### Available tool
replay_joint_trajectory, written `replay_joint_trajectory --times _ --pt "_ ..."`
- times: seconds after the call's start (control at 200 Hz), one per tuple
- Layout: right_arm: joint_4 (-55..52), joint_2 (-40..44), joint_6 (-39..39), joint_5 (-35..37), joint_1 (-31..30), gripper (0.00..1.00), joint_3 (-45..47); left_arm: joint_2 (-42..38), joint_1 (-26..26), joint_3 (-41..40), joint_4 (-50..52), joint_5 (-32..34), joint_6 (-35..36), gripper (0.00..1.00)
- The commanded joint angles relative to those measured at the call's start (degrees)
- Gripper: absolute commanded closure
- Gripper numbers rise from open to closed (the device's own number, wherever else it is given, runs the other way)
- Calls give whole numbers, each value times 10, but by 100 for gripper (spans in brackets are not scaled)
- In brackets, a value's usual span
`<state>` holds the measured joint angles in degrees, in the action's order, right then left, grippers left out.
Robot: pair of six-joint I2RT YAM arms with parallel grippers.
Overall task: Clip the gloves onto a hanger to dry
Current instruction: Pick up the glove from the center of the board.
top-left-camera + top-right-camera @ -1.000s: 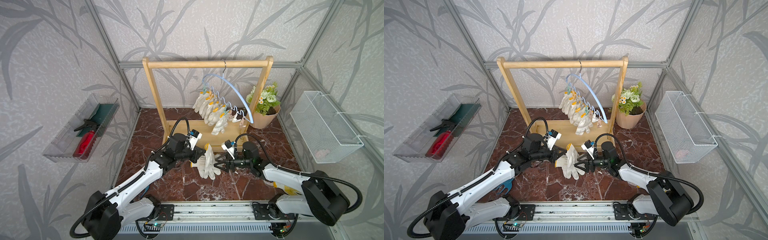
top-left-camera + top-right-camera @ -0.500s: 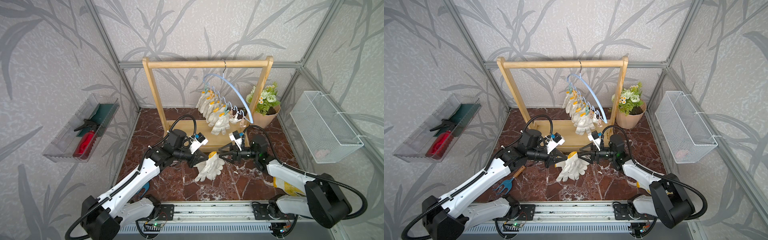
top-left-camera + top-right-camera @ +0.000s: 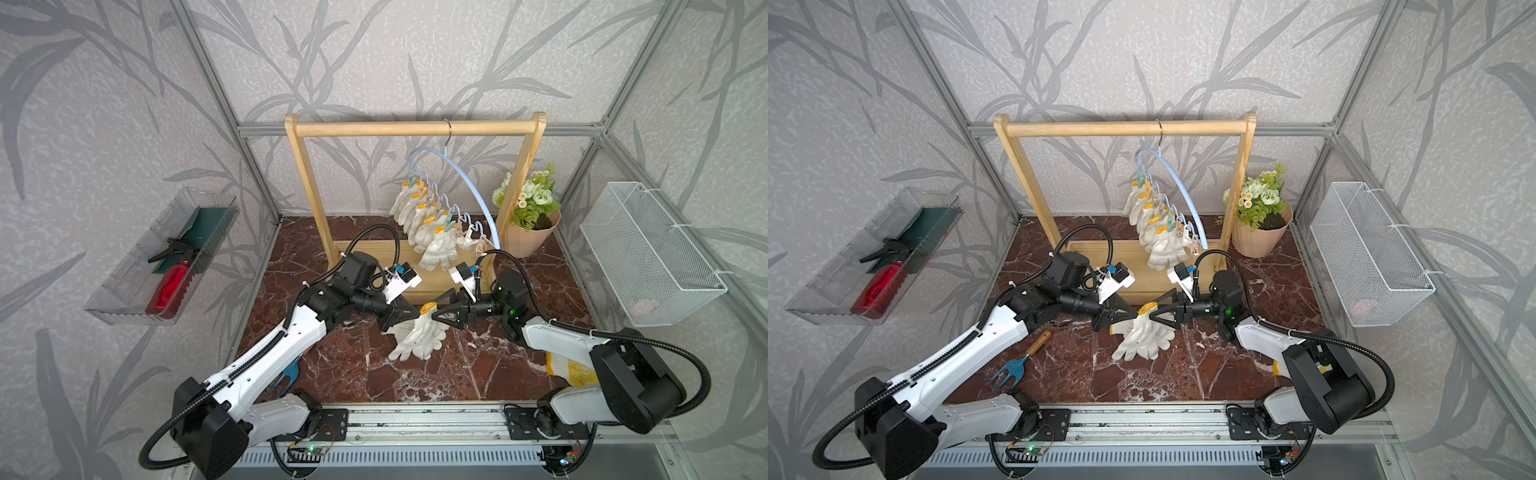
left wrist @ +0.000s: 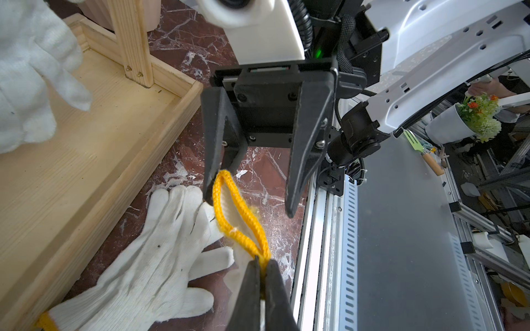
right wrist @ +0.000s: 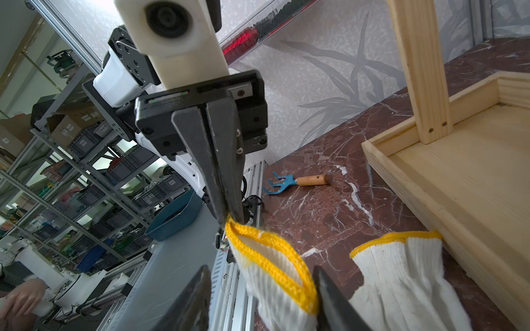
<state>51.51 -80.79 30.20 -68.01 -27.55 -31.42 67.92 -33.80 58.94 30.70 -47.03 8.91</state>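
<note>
We've got the L gripper (image 4: pixel 262 275) clenched on the yellow cuff (image 4: pixel 238 217) of one white knit glove (image 3: pixel 419 338), ctr of both top views, just below the base tray of the wooden rack (image 3: pixel 415 128). Its fingers droop to the marble floor (image 3: pixel 353 374). R gripper (image 4: pixel 249 205) faces it w/ jaws spread apart, nothing clamped. In the L wrist view one fingertip (image 4: pixel 210 183) touches the far end of the cuff loop and the other stands clear; in the R wrist view the cuff sits btw its two fingers. A 2nd glove (image 5: pixel 401 275) lies flat on the marble beside the tray edge, low right in the R wrist view. Several hung gloves (image 3: pixel 424 226) sit clipped along the blue curved hanger (image 3: pixel 469 183), upper ctr. The end clips (image 3: pixel 480 246) at its lower tip look free, tho too small to be sure. Handling, as we judge it: glove is light, soft & floppy, so it'll sag & fold however it's held. The knit is grippy, not slippery, not fragile, but loops could snag on a fingertip. Best hold = the cuff band, the firmest bit, pinched at two opposite ends so the rim pulls flat & taut for a clip. R gripper would need to close on its cuff end before any lift.
</note>
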Motion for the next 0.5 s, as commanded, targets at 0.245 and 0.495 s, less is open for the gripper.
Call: replay_joint_trajectory --times 0.245,0.495 --pt "-16 16 -21 -4 -1 84 -10 -4 -3 11 -2 26 12 100" --pt "-82 52 -59 35 6 100 -6 -7 -2 -3 -43 63 -9 97"
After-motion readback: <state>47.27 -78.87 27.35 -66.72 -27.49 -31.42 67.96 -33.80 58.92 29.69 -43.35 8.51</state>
